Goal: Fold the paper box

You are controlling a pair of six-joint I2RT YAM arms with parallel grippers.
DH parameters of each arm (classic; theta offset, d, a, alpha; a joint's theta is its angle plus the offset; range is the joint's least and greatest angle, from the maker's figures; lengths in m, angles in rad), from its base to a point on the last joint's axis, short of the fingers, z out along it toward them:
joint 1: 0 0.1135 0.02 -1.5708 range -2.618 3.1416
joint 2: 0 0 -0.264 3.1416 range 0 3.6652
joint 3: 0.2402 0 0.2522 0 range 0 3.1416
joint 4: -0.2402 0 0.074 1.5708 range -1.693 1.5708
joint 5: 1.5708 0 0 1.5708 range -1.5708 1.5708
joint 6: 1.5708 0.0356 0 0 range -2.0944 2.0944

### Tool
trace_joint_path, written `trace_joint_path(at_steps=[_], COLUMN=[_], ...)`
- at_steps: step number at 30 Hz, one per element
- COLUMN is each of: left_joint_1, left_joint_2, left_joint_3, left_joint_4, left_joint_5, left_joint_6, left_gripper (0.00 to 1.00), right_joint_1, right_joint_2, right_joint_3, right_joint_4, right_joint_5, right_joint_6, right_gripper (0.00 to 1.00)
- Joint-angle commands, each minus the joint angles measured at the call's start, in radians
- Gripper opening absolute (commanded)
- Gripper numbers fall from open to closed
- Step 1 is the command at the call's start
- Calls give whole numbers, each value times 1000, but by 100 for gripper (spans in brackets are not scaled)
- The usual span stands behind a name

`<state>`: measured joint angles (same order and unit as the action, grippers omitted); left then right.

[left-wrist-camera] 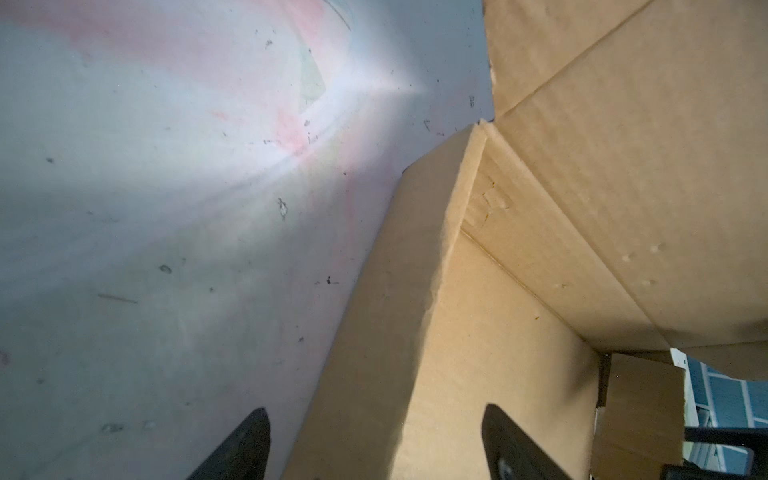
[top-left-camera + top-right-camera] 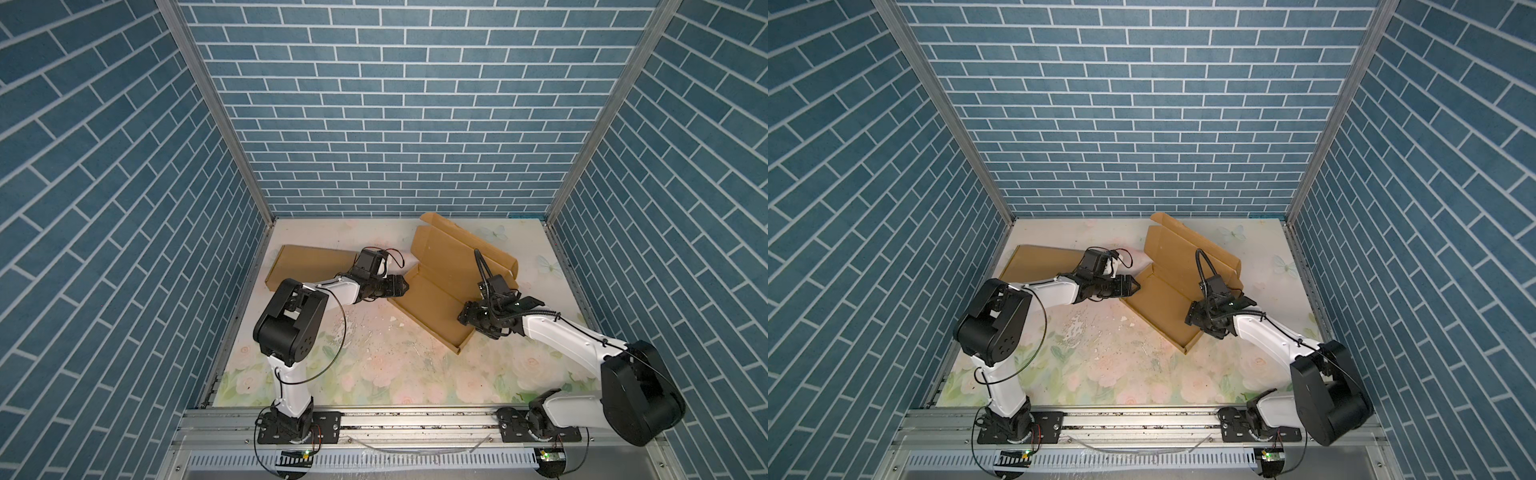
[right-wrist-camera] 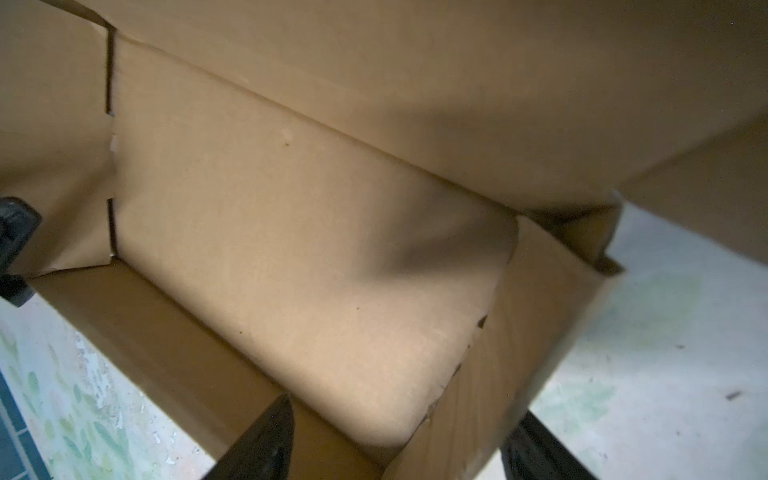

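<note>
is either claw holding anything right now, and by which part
Nothing is gripped: left claw stands open astride a wall of the paper box, right claw open astride its corner.

Top views high at front, looking down, wrist views close, all sharing the paper box (image 2: 432, 305)

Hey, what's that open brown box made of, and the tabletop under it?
Open box: looks like thin corrugated cardboard, matte brown; faint flute lines and sharp fold creases show. Tabletop: probably a printed floral covering, matte; chipped white patches suggest the print is flaking.
</note>
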<state>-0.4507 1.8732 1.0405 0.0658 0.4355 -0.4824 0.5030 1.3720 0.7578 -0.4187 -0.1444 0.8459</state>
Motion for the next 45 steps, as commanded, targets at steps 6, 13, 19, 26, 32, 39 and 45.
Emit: trace_joint_path(at_steps=[6,13,19,26,32,39,45], left_joint_1=[-60,-96,-94,-63,29,159,245], left_joint_2=[-105,-193,-268,-386,-448,-329,-147], left_joint_3=[-107,-213,-240,-173,-54,156,341], left_joint_4=[25,38,-12,-209,-329,-284,-319], left_joint_5=[-4,-62,-92,-148,-154,-56,122], left_joint_6=[-16,-40,-14,99,262,431,552], left_gripper=[80,80,82,86,83,75,75], right_joint_1=[-22,-43,-105,-140,-194,-386,-480], right_joint_2=[168,285,274,175,-17,-20,124], right_joint_3=[230,344,329,338,317,398,554], right_joint_4=[-44,-109,-56,-147,-122,56,0], right_joint_5=[-5,-15,-50,-43,-57,-271,-431], right_joint_6=[-200,-326,-446,-627,-821,-952,-1058], right_gripper=[75,74,74,76,77,76,74])
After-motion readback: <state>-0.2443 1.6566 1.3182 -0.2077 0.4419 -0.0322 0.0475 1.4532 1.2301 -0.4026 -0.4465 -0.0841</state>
